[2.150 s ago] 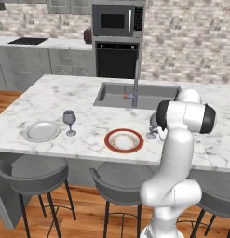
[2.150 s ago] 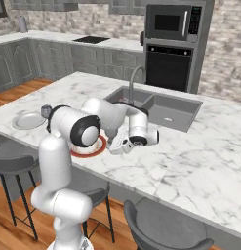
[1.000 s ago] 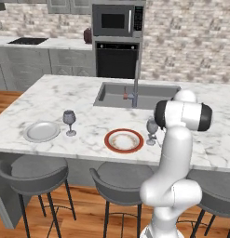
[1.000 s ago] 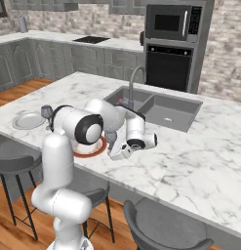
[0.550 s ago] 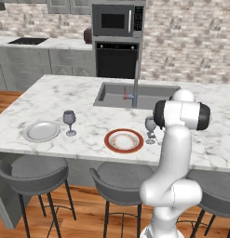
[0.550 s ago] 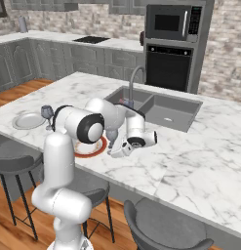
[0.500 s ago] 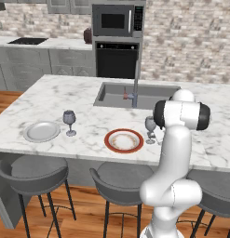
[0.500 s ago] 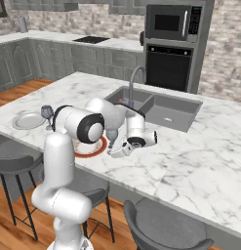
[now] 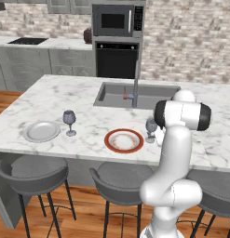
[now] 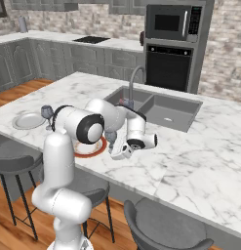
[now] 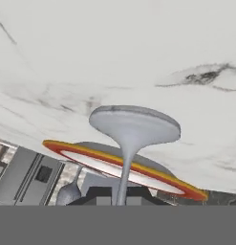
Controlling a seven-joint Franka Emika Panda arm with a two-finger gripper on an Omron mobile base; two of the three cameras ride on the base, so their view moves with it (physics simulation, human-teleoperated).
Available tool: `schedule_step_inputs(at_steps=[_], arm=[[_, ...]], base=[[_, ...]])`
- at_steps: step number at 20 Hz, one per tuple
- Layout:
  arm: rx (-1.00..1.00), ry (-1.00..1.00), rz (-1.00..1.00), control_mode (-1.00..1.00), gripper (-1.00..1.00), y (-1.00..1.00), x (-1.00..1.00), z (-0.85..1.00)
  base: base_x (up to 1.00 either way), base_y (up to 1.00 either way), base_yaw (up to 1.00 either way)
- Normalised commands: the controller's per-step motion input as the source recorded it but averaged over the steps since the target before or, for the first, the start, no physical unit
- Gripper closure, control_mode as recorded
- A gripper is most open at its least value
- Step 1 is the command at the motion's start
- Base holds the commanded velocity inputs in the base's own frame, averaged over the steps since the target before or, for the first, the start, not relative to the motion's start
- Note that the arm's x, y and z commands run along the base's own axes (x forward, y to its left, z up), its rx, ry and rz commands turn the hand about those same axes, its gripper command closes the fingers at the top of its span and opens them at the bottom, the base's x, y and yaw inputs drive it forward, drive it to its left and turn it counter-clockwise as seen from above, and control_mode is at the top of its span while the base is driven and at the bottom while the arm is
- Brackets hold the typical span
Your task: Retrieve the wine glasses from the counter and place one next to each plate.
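White marble with grey veins covers a kitchen island worktop (image 9: pixel 56 100) that fills the middle of the room. Along its near edge, going left to right in the left base view, lie a plain grey-white plate (image 9: pixel 41 131), a wine glass (image 9: pixel 69 122) standing upright just beside that plate, a red-rimmed plate (image 9: pixel 124 140), and a second wine glass (image 9: pixel 151 130) upright just to the right of it. Behind the red-rimmed plate a grey sink (image 9: pixel 111 95) is sunk into the marble, with a tall curved faucet (image 9: pixel 135 83) at its front rim. Three grey stools (image 9: pixel 33 173) stand under the island on a warm wood floor (image 9: pixel 88 214).

At the far left, a long back counter (image 9: pixel 56 43) on grey cabinets carries a black cooktop (image 9: pixel 27 41). To its right a black wall oven (image 9: pixel 117 60) sits beneath a microwave (image 9: pixel 118 20), set in a wall of pale brick. No writing or brand can be read on any appliance.

The white arm (image 9: pixel 174 158) rises at the right and reaches down to the second glass. Its claw (image 10: pixel 113 145) sits low at the glass; in the hand view the thin stem runs down between the finger tips, with the round foot flat on the marble, so the claw is clenched on the stem.
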Motion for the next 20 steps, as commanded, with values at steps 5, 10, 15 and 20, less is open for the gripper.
schedule_step_inputs(at_steps=[5, 10, 15, 20], arm=[[-0.01, -0.26, 0.03, -1.00, 1.00, 0.00, -0.01, -0.26], [0.00, 0.00, 0.00, -1.00, 1.00, 0.00, 0.02, -0.13], [0.00, 0.00, 0.00, -1.00, 1.00, 0.00, 0.00, -0.16], [0.00, -0.03, 0.02, -1.00, -1.00, 0.00, -0.02, -0.16]], base=[[0.00, 0.00, 0.00], [0.00, 0.00, 0.00], [0.00, 0.00, 0.00], [0.00, 0.00, 0.00]])
